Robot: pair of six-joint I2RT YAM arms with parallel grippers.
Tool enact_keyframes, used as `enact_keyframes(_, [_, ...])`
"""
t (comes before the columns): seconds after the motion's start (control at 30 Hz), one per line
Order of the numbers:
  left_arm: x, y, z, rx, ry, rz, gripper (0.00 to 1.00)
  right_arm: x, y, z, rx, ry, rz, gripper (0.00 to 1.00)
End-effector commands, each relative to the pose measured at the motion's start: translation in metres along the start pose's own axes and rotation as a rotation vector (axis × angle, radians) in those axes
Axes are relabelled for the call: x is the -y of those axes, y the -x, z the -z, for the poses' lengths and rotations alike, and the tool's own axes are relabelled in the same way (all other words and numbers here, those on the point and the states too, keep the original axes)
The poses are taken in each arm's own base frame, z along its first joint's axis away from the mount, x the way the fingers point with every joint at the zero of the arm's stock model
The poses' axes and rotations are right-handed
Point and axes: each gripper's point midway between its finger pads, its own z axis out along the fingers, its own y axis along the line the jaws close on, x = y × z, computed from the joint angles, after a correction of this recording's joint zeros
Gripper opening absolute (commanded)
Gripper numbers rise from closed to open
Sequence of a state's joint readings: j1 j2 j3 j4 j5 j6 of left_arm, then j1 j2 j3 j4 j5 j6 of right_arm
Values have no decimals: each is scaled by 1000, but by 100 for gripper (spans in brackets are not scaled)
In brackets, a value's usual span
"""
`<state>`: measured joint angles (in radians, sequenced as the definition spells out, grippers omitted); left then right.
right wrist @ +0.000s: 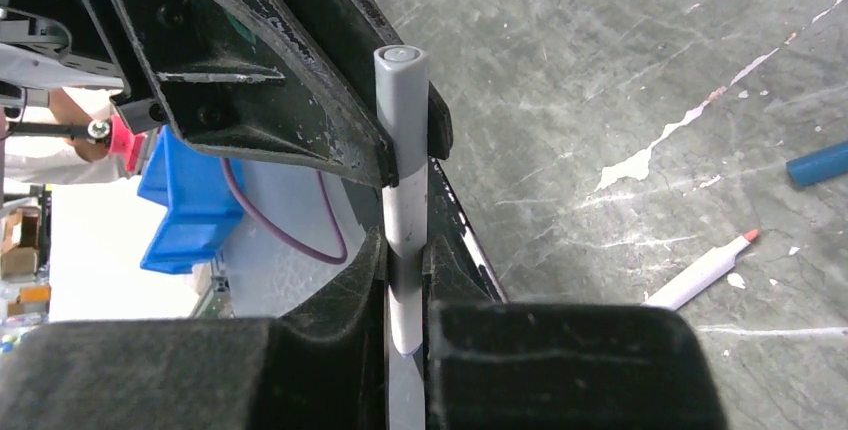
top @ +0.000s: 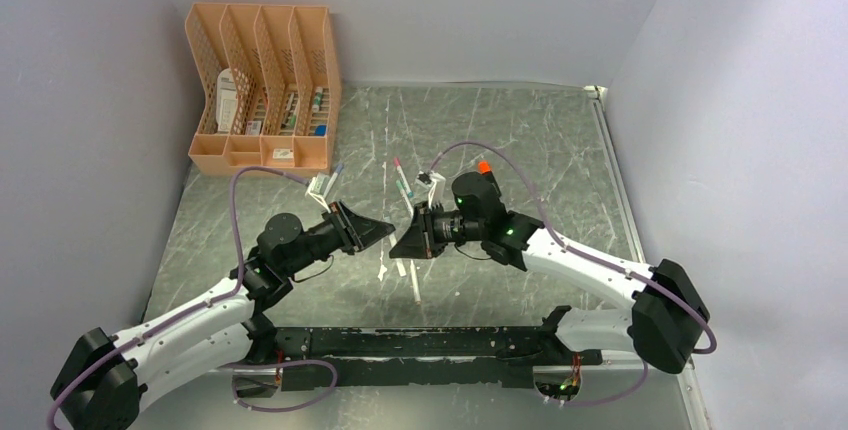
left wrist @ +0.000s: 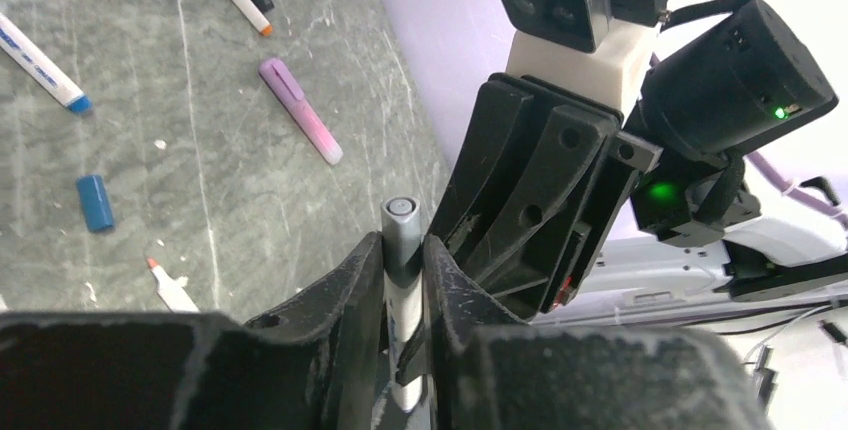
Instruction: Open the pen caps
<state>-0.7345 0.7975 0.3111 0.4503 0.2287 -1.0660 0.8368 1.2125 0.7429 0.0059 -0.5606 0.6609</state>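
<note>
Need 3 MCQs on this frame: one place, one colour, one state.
1. Where is the orange rack? A far-left corner; B far-right corner; C between the arm bases.
2. What colour is the cap on the pen in the left hand? A orange; B grey; C blue.
3. What state is the left hand in? A wide open; B shut on the pen; C shut on nothing.
Answers: 1 A, top view shows it far left. 2 B, left wrist view shows a grey cap. 3 B, its fingers pinch the cap.
</note>
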Motion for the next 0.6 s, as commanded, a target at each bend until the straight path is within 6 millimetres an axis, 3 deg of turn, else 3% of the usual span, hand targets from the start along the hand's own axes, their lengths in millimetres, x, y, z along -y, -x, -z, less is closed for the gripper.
enact_keyframes(0.0, [12,6,0,18,-38,-17,34,-5,-5,-6,-18,23,15,0])
enact_keyframes(0.1, [11,9,-1,29,-24,-26,42,-6,-10,-6,-32,24,19,0])
enact_keyframes(0.23, [11,11,-2,32,-13,-37,42,-6,-15,-4,-38,21,20,0])
enact_keyframes(0.47, [7,11,-2,40,-2,-33,24,-4,-18,-2,-38,12,16,0])
enact_keyframes(0.57, [3,14,-1,52,25,-43,8,-4,-19,0,-39,7,15,0])
